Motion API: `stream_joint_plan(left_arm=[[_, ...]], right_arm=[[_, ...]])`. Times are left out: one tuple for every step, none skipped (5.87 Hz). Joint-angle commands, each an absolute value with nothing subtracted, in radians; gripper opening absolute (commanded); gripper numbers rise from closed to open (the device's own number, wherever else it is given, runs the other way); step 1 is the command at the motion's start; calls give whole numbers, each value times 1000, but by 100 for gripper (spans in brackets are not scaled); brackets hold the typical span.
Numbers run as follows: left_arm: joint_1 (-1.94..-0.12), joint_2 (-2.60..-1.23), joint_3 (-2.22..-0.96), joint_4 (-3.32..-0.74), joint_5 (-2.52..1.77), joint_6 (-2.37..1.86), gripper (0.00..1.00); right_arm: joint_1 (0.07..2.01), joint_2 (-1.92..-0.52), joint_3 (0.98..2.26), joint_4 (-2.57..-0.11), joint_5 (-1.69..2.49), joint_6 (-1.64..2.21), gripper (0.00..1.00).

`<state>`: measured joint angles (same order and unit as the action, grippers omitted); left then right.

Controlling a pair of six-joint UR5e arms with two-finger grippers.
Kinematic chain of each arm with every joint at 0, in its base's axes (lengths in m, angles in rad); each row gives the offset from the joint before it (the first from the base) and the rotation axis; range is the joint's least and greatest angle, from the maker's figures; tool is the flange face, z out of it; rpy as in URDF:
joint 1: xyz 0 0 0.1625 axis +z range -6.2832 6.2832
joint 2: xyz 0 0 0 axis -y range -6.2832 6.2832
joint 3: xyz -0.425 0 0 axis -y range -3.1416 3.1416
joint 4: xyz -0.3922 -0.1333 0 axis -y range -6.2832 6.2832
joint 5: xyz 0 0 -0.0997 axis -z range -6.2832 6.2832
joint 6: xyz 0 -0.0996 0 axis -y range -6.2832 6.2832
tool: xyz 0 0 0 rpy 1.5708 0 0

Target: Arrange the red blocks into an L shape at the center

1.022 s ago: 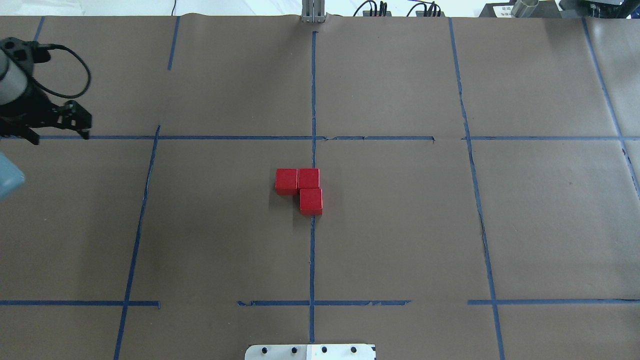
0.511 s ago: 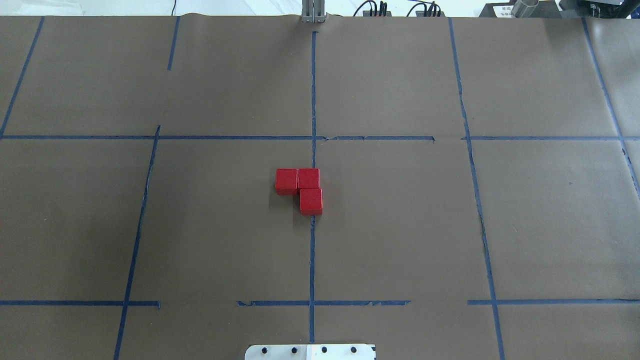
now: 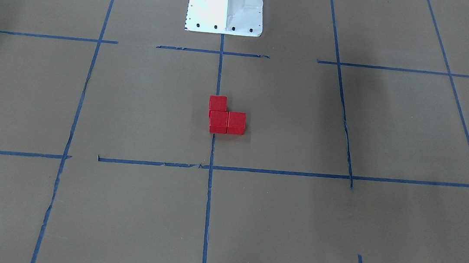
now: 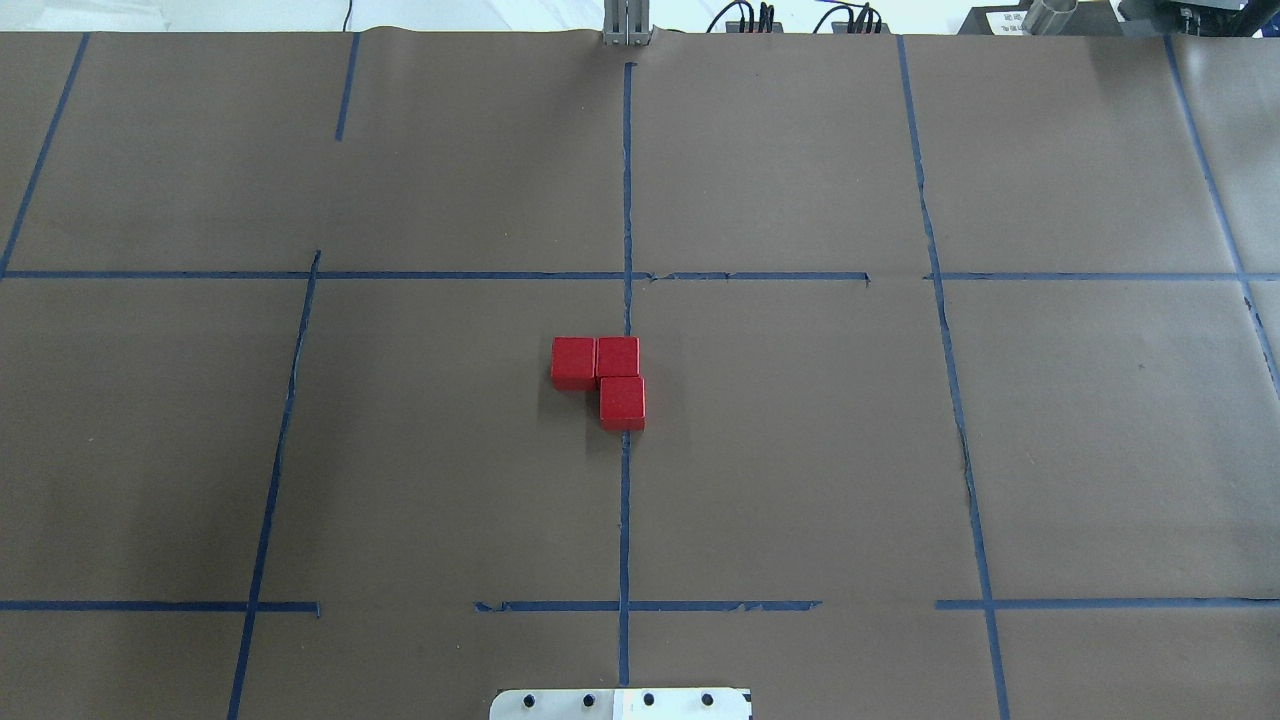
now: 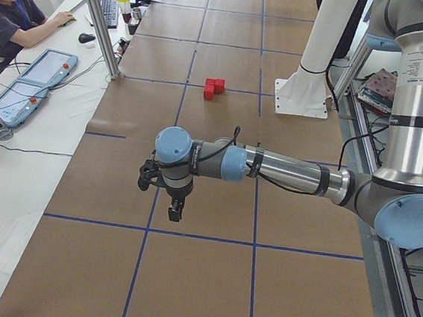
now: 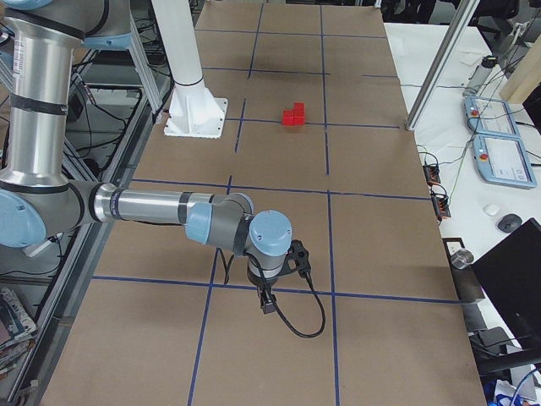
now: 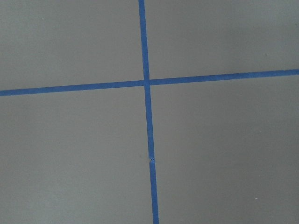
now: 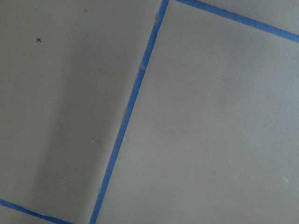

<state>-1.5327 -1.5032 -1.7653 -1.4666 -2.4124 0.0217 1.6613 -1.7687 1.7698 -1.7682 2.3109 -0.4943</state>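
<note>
The left gripper is hanging over the table at its left end; open or closed, I cannot tell. The red blocks are sitting at the centre, touching in an L. The right gripper is hanging over the right end, and its state I also cannot tell.

Three red blocks have plain, matt faces. Dull brown paper, slightly creased, covers the table. It is marked with strips of blue tape, ragged in places. The robot's base is glossy white painted metal. The left arm is smooth silvery metal, with pale blue plastic-looking joint caps.
</note>
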Motion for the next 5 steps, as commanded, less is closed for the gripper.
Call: stream_joint_plan(left_arm=[[-1511, -1465, -1760, -1611, -2442, 38, 100], [-1509, -1460, -1759, -1621, -2435, 41, 100], [-1509, -1457, -1761, -1624, -2437, 41, 100], [-1509, -1454, -1758, -1615, -2434, 35, 100], [-1509, -1451, -1749, -1614, -2434, 35, 100]], right_arm=[[1661, -1769, 1773, -1769, 2315, -431, 100], [1661, -1770, 1772, -1769, 2315, -430, 100], [1661, -1772, 1770, -1769, 2316, -428, 100], [1661, -1772, 1770, -1769, 2316, -428, 100], [1661, -1772, 1772, -1767, 2316, -426, 100]])
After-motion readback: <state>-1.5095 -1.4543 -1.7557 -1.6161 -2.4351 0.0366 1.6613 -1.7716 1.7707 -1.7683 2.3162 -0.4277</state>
